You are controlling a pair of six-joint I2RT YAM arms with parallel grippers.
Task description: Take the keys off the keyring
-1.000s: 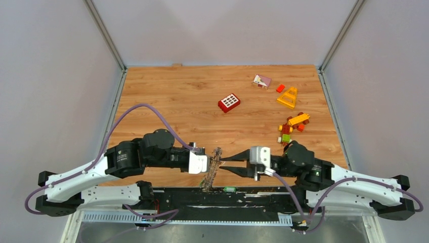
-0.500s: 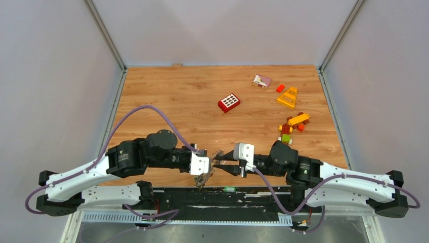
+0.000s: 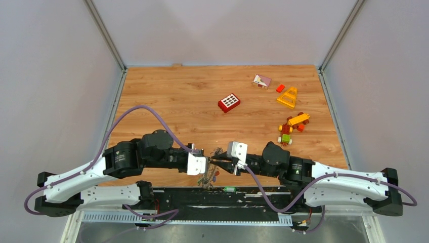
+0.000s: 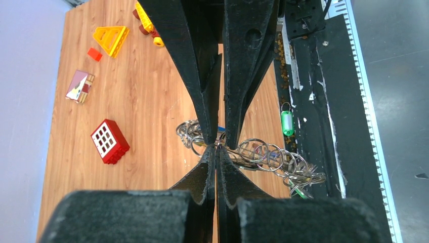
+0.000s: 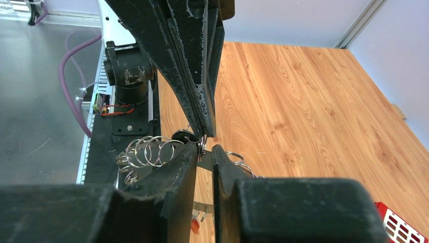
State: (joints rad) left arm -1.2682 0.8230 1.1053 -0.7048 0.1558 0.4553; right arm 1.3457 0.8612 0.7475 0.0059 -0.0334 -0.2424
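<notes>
The keyring (image 4: pixel 263 154) is held at the near edge of the table (image 3: pixel 177 101), centre. The keys (image 3: pixel 208 177) are seen hanging from it in a dense silver bunch. Removal is judged barely begun, and nearly all keys remain. The left gripper (image 4: pixel 216 148) is clamped on the keyring. The right gripper (image 5: pixel 204 150) is set narrowly around a metal piece, but a firm grip cannot be confirmed.

Your L arm (image 3: pixel 121 159) and R arm (image 3: pixel 303 172) both stretch inward, forearms abt level, wrists facing each other at centre. L gripper (image 4: pixel 216 149) is closed tight, fingers flush. R gripper (image 5: pixel 204 152) meets it tip to tip, w/ a narrow gap btwn its fingers.
</notes>
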